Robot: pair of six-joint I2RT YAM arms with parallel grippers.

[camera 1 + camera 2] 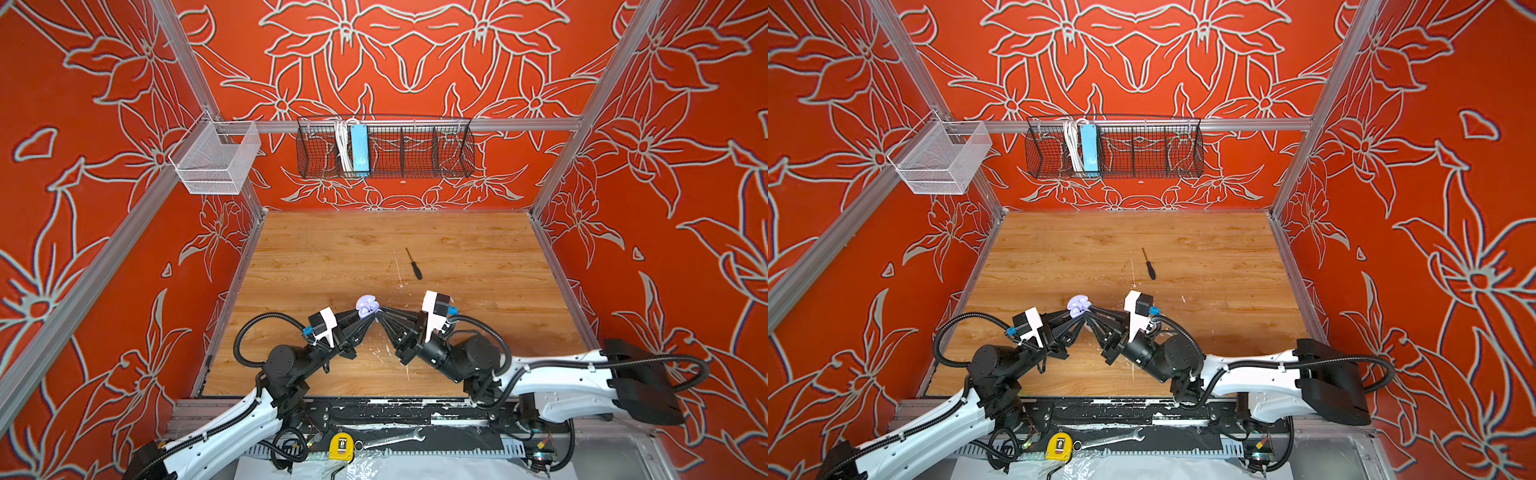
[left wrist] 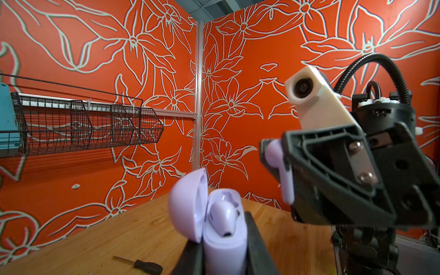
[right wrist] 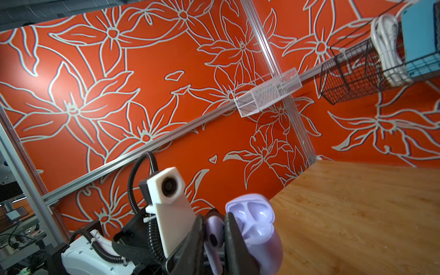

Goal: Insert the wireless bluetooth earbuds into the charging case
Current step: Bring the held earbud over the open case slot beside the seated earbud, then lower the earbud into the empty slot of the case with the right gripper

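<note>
Earbud [image 2: 282, 171] pinched in right gripper [image 1: 385, 318]; left gripper [image 1: 362, 321] clamps open charging case [image 2: 223, 250]. Line stem up beside seated earbud [image 2: 223, 219], lower straight, then release.

Lavender charging case [image 2: 223, 250]: upright, lid open, raised off worktop [image 2: 119, 238]; one lavender earbud [image 2: 223, 219] seated inside. Second lavender earbud [image 2: 279, 166]: aloft, stem down, just beside case.
</note>
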